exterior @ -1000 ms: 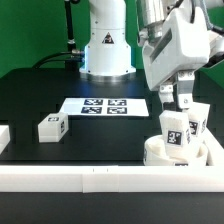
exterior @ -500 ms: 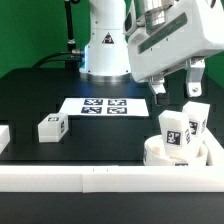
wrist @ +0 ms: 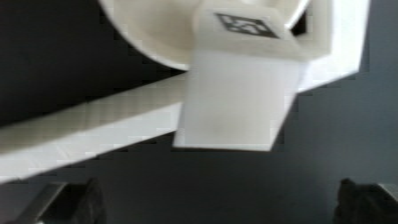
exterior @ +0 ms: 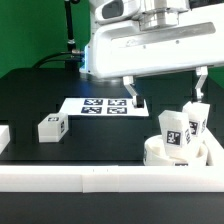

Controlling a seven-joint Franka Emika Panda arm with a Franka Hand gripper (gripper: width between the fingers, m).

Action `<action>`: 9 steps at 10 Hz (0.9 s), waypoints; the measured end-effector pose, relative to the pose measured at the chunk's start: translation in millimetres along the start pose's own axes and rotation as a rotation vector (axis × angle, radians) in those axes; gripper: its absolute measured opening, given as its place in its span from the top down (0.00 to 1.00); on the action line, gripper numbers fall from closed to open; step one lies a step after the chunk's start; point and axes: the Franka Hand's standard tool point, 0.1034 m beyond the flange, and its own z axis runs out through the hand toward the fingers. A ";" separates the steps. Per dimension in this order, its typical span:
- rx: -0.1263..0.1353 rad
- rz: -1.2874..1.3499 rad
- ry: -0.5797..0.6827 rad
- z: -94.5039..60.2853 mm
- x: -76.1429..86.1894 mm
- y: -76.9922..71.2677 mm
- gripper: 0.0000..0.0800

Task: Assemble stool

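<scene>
The round white stool seat (exterior: 160,154) sits at the exterior view's right, against the front rail. Two tagged white legs (exterior: 174,132) (exterior: 196,121) stand upright on it. A third leg (exterior: 50,127) lies loose on the black table at the left. My gripper (exterior: 165,96) hovers above and behind the seat, open wide and empty, one finger (exterior: 132,95) left of the legs and the other near the right leg's top. In the wrist view a leg (wrist: 240,95) juts from the seat (wrist: 169,30), and both dark fingertips (wrist: 63,203) stand far apart with nothing between them.
A long white border rail (exterior: 90,177) runs along the table's front, with a short rail piece (exterior: 4,136) at the left; it also shows in the wrist view (wrist: 80,135). The marker board (exterior: 100,105) lies flat mid-table. The robot base (exterior: 105,50) stands behind.
The gripper has risen from just over the right leg, shifted to the exterior view's left and turned, so its fingers now show spread wide. The legs and seat have not moved.
</scene>
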 end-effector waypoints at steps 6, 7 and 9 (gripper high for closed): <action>0.050 -0.095 -0.263 0.7 -3.5 6.1 0.19; 0.055 -0.082 -0.371 -1.0 -8.3 4.4 0.19; 0.055 -0.088 -0.564 -2.2 -10.4 3.9 0.19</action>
